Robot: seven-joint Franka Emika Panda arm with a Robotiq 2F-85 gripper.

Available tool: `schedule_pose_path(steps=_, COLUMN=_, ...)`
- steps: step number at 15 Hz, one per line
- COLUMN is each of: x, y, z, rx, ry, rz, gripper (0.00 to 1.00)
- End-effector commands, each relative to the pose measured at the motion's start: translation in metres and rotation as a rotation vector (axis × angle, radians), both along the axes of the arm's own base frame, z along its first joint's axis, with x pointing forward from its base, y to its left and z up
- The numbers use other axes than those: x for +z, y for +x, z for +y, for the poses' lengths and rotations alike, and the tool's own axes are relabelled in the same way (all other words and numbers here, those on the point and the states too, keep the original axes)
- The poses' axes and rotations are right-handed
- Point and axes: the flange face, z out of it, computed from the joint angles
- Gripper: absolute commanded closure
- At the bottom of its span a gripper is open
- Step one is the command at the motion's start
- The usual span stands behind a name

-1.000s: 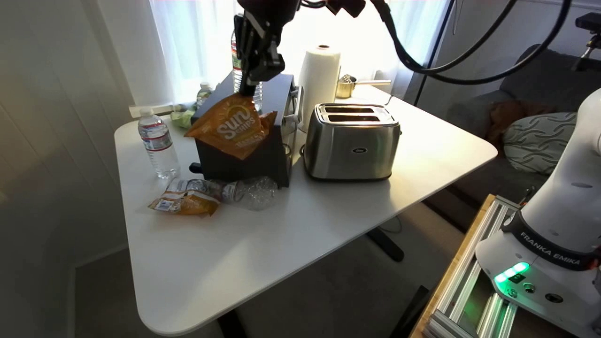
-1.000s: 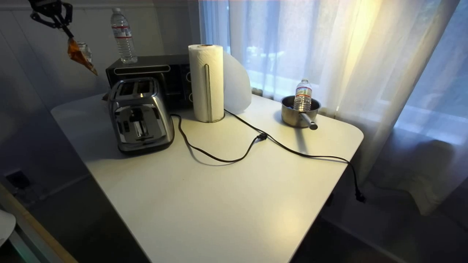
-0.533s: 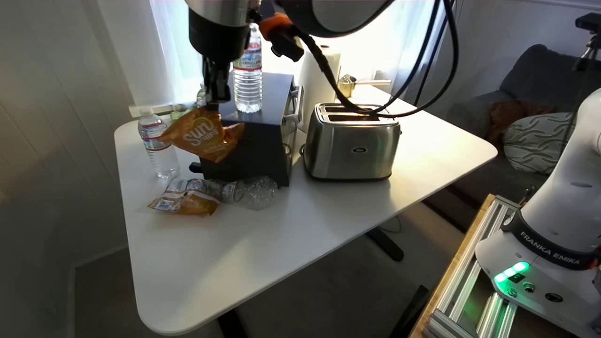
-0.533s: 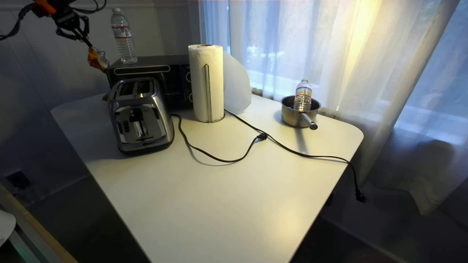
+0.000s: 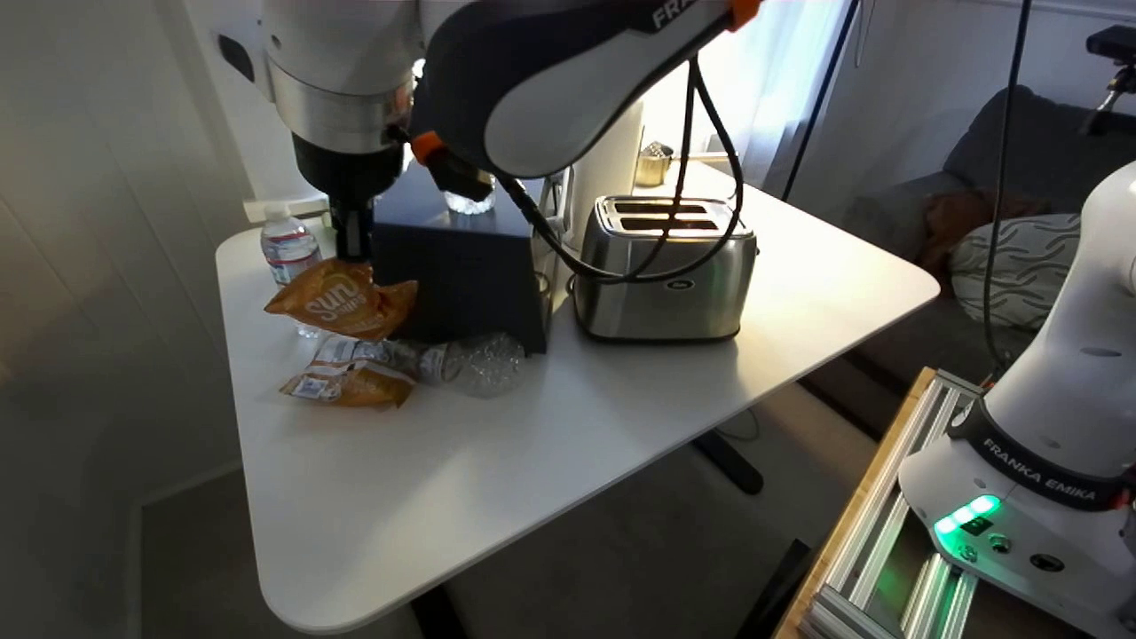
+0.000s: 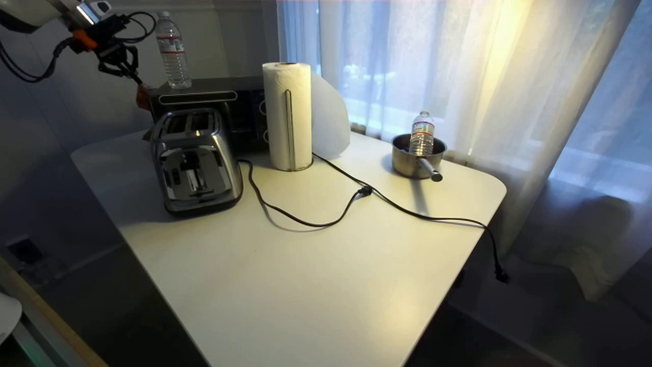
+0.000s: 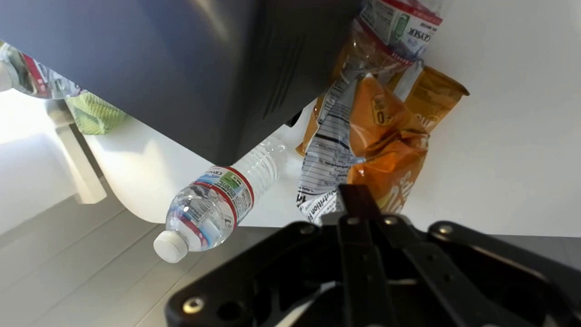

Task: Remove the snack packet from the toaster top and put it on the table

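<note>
While the end effector [image 7: 358, 197] is clamped on the upper edge of the packet [image 5: 355, 306], it hangs above the tabletop [image 5: 426, 497] beside the black appliance [image 5: 470, 284]; whether it touches the second packet [image 5: 359, 386] lying below, I cannot tell. Next to that one lies a crumpled bottle [image 5: 488, 364], with a standing bottle [image 5: 288, 244] partly hidden behind the held packet. Past the appliance come the toaster [image 5: 674, 311], paper roll [image 6: 276, 117] and, well apart, a pan [image 6: 406, 165].

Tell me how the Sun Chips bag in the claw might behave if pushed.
The Sun Chips bag probably flexes, given its wrinkled film. It may swing: the claw pinches just its upper edge. The bag's gloss suggests slipperiness.
</note>
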Motion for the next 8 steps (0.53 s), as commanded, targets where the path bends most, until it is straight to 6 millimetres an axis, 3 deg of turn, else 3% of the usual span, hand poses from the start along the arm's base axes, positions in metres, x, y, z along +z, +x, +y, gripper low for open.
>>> schedule_pose_path(steps=1, x=-0.006, y=0.013, z=0.016, rx=-0.004, ry=-0.031, rz=-0.080, gripper=1.00)
schedule_pose_path(steps=5, x=-0.015, y=0.016, z=0.022, rx=0.027, ry=-0.112, rz=-0.146, gripper=1.00)
schedule_pose_path(steps=8, x=-0.033, y=0.012, z=0.025, rx=0.063, ry=-0.132, rz=-0.113, gripper=1.00)
